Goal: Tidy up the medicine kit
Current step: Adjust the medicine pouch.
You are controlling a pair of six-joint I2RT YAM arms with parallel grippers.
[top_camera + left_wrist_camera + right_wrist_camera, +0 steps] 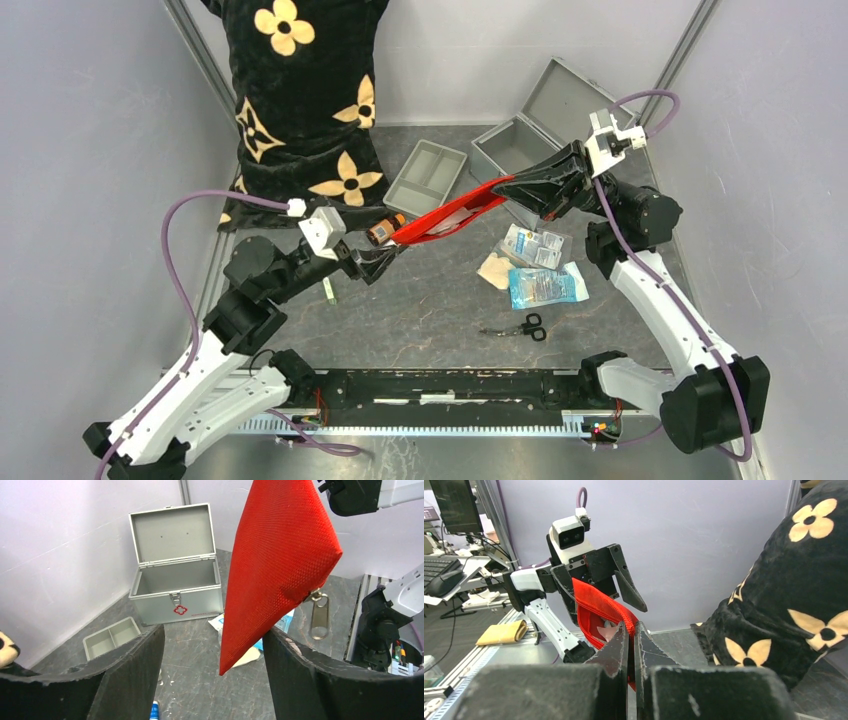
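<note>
The kit (512, 148) sat in the upper right of the top view, at the back of the desk (420, 310). Just one of them: a silver-grey metal box with ribbed edges. It was wide open, mouth up, with the lid tipped back toward the upper right. Its long axis ran from upper left to lower right. The front, with its latch and little red cross, faced lower left.

The right hand (505, 185) was clenched on one end of a woven red pouch (450, 213), just in front of the kit. That pouch stretched diagonally down to the left hand (392, 248). The left hand's jaws stood apart, with the pouch's corner hanging between them in the left wrist view and not pinched.

Other stuff on the desk:
- One shallow grey divided tray (427, 175), just left of the kit.
- One amber bottle (385, 229), by the left hand.
- Three flat packets (535, 245), right of centre.
- One pair of black-handled scissors (520, 326), lower down.

A black velvety cushion (300, 90) with cream flowers filled the upper left.
</note>
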